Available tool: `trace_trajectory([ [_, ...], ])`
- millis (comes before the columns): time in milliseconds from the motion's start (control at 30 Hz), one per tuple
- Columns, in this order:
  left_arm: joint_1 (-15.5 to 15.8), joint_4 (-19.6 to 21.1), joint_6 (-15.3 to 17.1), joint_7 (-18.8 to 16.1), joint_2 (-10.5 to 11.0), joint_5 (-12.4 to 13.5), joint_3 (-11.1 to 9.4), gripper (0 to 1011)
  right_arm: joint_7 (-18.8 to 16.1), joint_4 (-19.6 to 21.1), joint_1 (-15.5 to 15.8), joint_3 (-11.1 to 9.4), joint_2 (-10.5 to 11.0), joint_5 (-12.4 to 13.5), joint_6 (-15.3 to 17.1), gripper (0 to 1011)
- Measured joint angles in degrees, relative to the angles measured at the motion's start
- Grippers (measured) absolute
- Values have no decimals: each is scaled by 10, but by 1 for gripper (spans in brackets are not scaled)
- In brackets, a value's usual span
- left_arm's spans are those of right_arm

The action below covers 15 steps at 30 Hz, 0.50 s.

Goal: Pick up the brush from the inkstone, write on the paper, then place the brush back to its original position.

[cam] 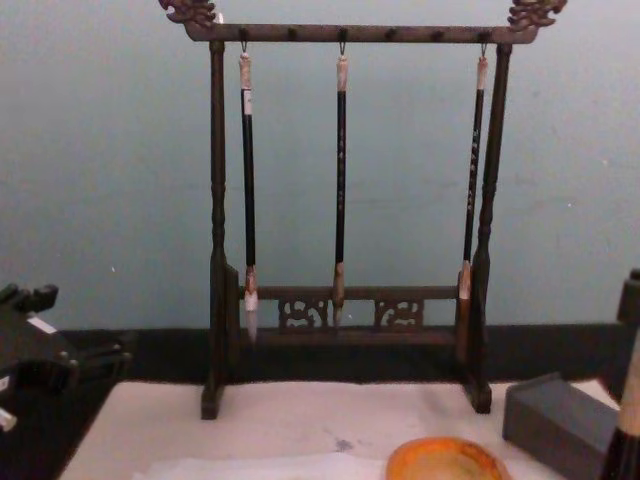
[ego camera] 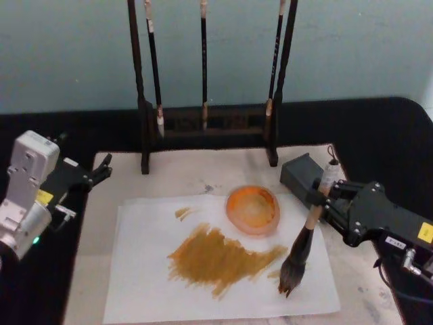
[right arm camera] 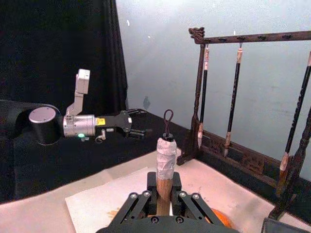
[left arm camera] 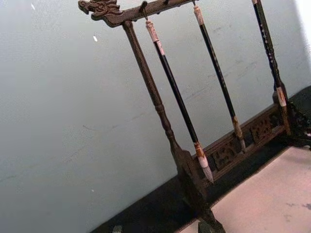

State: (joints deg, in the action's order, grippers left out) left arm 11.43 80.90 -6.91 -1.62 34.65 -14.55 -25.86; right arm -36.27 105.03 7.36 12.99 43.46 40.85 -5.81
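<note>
My right gripper (ego camera: pixel 318 202) is shut on the tan handle of the thick brush (ego camera: pixel 301 250), which slants down to the left. Its dark, bushy tip points down at the right part of the white paper (ego camera: pixel 145 271), beside the end of broad ochre strokes (ego camera: pixel 216 257); I cannot tell whether it touches. In the right wrist view the fingers (right arm camera: pixel 146 201) clamp the brush (right arm camera: pixel 165 160) just below its taped, looped top. The dark grey inkstone (ego camera: pixel 300 176) stands just behind the gripper, off the paper's right corner. My left gripper (ego camera: pixel 101 170) stays parked and open at the mat's left edge.
An orange dish (ego camera: pixel 253 210) sits on the paper's far edge, close to the brush. A dark wooden rack (ego camera: pixel 203 125) with three thin hanging brushes (cam: pixel 341 180) stands across the back of the cream mat (ego camera: pixel 183 172). Black cloth (ego camera: pixel 385 135) surrounds the mat.
</note>
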Motion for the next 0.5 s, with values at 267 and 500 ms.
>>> trace_trajectory([
  [267, 0, 0, 0, 0, 0, 0, 0, 1010, 4, -6, -3, 6, -2, -9, -2, 158],
  [500, 0, 0, 0, 0, 0, 0, 0, 1010, 10, -8, -2, 8, 0, -23, -1, 156],
])
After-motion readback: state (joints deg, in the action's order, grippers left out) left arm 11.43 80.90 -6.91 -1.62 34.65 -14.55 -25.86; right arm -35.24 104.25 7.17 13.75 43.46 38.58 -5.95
